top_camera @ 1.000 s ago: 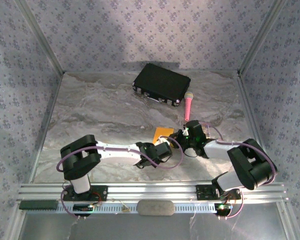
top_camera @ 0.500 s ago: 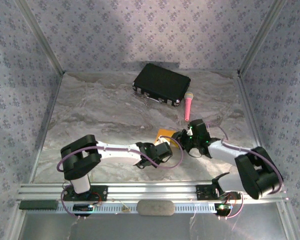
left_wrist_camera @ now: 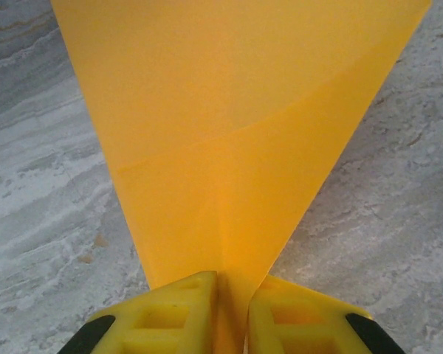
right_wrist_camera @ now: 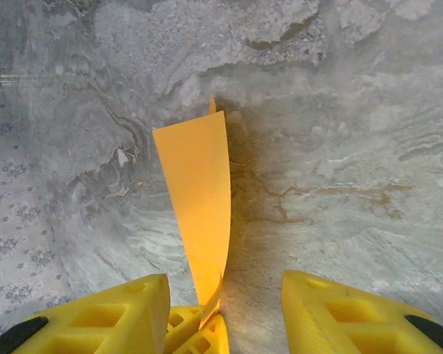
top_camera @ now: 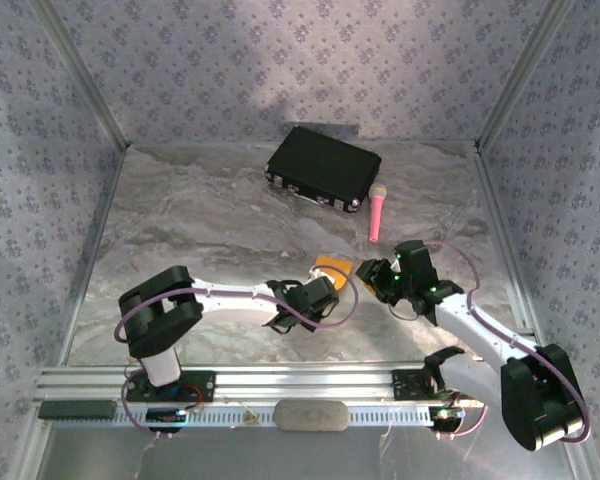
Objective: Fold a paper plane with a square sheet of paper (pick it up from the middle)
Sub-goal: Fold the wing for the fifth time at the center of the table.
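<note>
I see the paper (left_wrist_camera: 229, 133) as an orange-yellow creased wedge, its narrow end pinched in the left gripper (left_wrist_camera: 232, 291) and widening away from it. It's held on edge, slightly curled, over mid-bench (top_camera: 200, 230). Can't tell if it touches.

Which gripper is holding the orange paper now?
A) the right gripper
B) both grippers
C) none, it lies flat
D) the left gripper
D: the left gripper is shut on the square sheet of paper, while the right gripper is open and does not touch it.
</note>
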You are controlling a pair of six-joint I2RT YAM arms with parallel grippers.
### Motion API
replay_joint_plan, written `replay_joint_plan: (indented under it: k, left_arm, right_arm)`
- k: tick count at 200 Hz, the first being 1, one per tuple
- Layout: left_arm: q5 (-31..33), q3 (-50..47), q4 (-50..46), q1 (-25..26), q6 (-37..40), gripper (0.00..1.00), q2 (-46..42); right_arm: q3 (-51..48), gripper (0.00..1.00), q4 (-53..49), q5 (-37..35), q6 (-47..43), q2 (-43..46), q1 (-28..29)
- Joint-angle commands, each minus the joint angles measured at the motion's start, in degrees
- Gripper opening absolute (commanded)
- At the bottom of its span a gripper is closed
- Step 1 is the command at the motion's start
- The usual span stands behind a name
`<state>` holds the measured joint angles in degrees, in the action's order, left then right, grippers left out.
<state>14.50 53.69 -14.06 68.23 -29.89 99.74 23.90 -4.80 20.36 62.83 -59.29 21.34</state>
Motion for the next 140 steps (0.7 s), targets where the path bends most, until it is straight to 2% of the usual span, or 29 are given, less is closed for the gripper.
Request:
replay_joint_plan:
  k: [1, 66, 114, 140]
  left_arm:
    - [-2.95, -1.13, 1.84, -0.73, -1.39, 0.17, -0.6]
    - [-9.46, -3.56, 5.95, -3.31, -2.69, 0.03, -0.6]
    - [-14.83, -5.51, 9.87, -4.8, -3.16, 0.01, 0.25]
    - [-20.22, -7.36, 13.86, -6.44, -3.81, 0.0, 0.45]
  right_arm:
    - [-1.05, 0.45, -1.65, -0.8, -1.04, 0.14, -0.24]
    - [-2.3, 0.44, 0.64, -1.64, -0.62, -0.22, 0.53]
    - [-2.54, 0.42, 2.94, -1.9, -1.81, -0.77, 2.17]
    - [-2.09, 0.35, 5.1, -1.39, -4.43, -2.14, 4.11]
